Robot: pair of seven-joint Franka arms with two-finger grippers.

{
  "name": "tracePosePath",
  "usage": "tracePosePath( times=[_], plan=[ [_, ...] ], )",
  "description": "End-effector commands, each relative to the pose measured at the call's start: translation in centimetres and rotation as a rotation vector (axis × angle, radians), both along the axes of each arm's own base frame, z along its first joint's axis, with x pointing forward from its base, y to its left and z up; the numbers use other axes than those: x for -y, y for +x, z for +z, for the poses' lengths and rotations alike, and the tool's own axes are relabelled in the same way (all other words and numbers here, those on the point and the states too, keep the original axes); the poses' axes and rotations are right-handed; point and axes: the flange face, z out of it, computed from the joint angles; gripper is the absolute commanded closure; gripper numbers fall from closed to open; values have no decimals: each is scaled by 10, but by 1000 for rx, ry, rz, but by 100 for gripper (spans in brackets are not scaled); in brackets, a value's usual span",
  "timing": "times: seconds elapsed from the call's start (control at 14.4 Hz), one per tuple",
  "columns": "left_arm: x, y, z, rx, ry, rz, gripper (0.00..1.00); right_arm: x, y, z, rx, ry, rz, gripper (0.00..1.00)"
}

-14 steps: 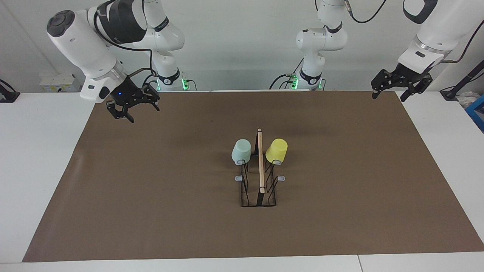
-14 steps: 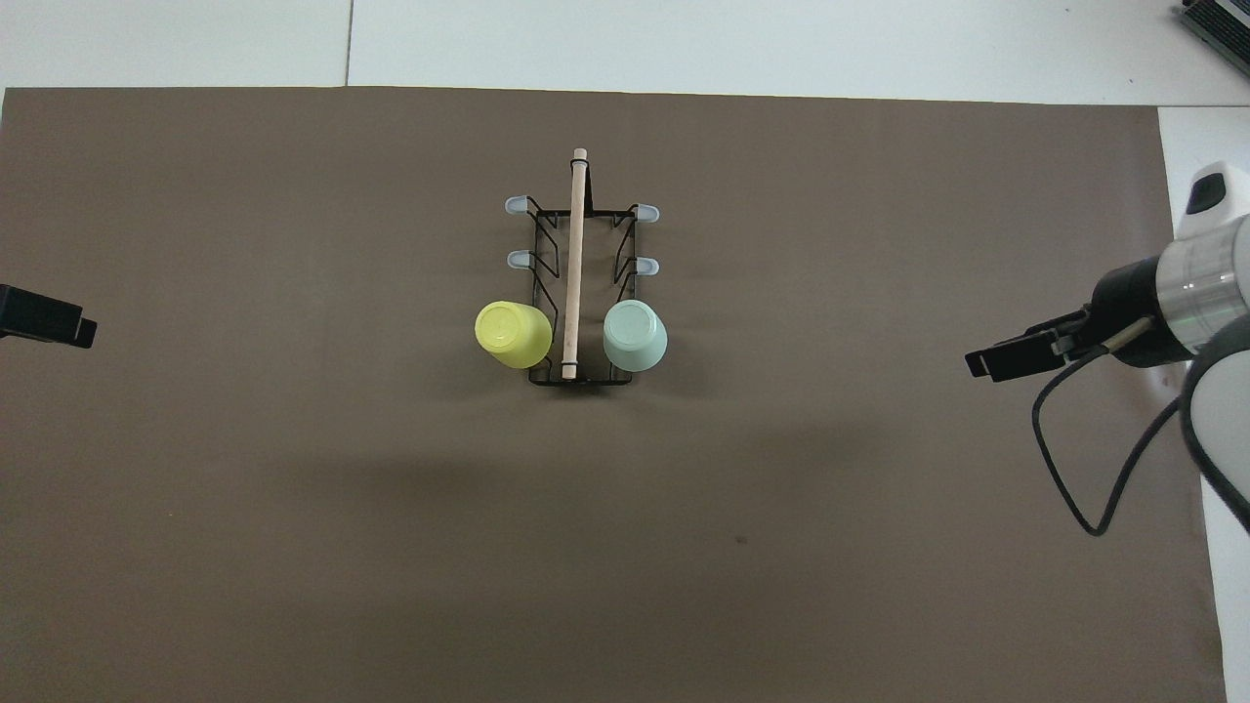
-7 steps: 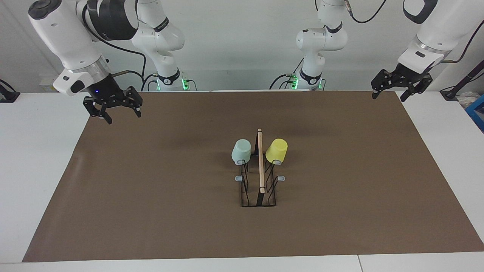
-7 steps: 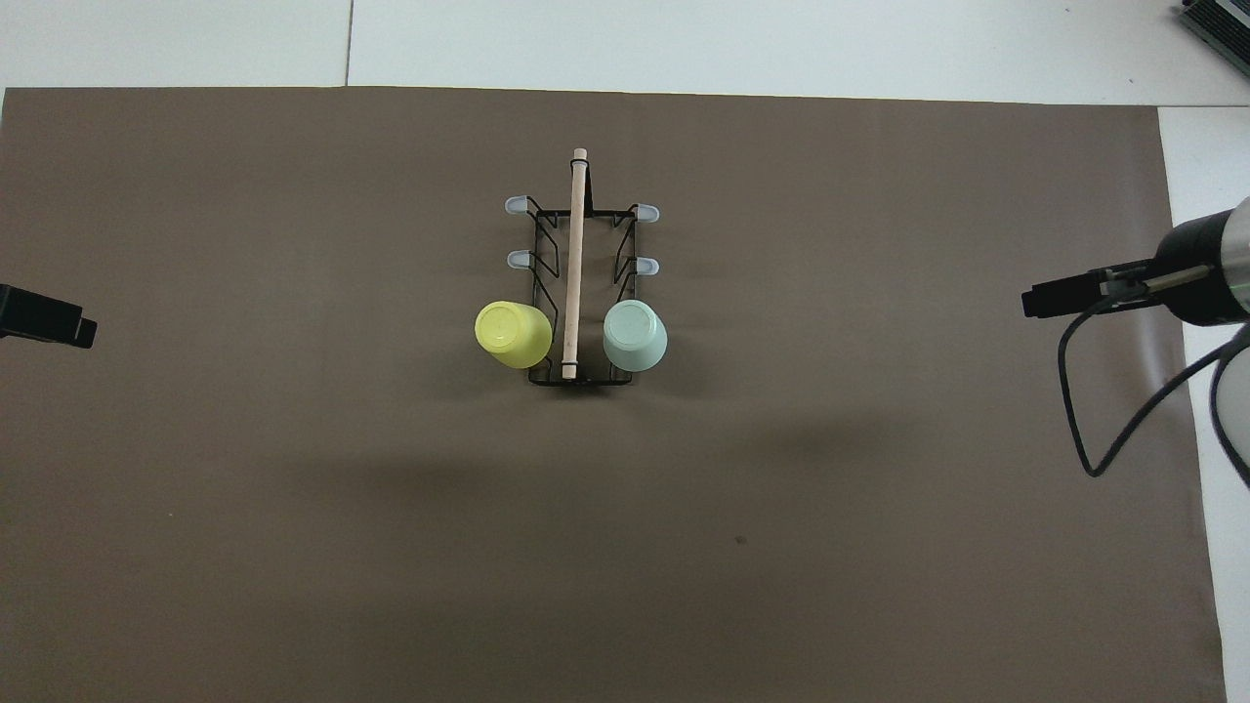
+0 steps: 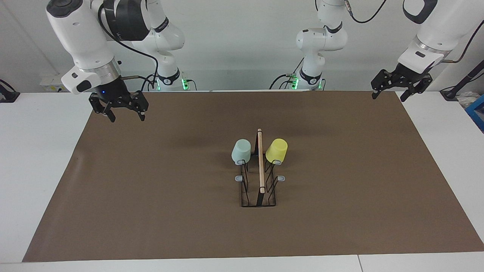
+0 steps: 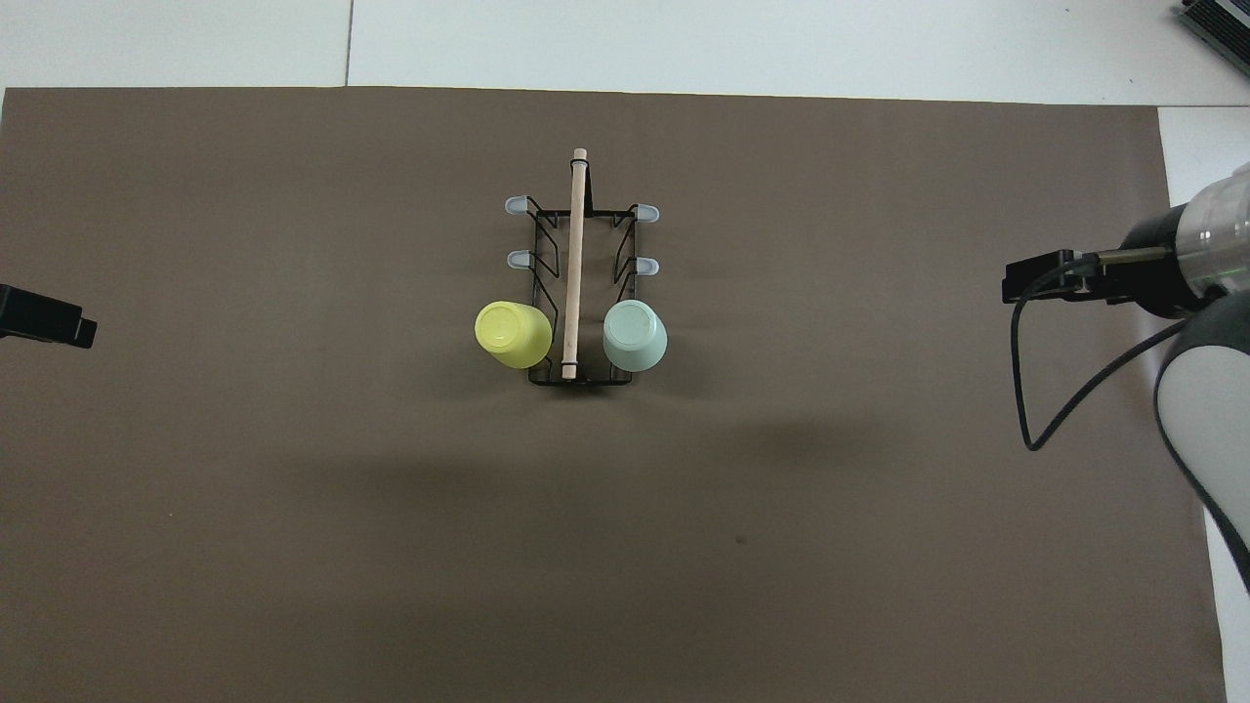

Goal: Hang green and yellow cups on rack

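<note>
The black wire rack [image 5: 259, 189] [image 6: 578, 283] with a wooden bar along its top stands mid-mat. The mint green cup [image 5: 241, 151] [image 6: 635, 335] hangs upside down on the prong nearest the robots, on the right arm's side. The yellow cup [image 5: 276, 150] [image 6: 513, 334] hangs likewise on the left arm's side. My right gripper [image 5: 123, 113] [image 6: 1037, 277] hovers open and empty over the mat's edge at the right arm's end. My left gripper [image 5: 389, 93] [image 6: 49, 323] waits open and empty over the mat's corner at the left arm's end.
A brown mat [image 5: 170, 189] covers most of the white table [image 5: 38, 151]. Free grey-tipped prongs [image 5: 239, 178] [image 6: 516, 206] stick out on both sides of the rack, farther from the robots than the cups. A black cable [image 6: 1025, 391] loops off the right wrist.
The right gripper has shifted slightly toward the table's edge and turned a little. The left arm, the cups and the rack have not moved.
</note>
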Motion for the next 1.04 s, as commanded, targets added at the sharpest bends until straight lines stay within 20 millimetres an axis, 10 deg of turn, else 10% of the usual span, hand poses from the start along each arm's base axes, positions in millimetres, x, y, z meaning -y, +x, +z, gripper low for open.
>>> tracePosePath(
  times=[0.0,0.97],
  plan=[
    [2,-8,1,-7,-3,9,0,-17,5,1,-5,-4,-28,0],
    [-3,-7,3,4,-1,16,0,-16,4,-1,-15,-10,-29,0]
  ],
)
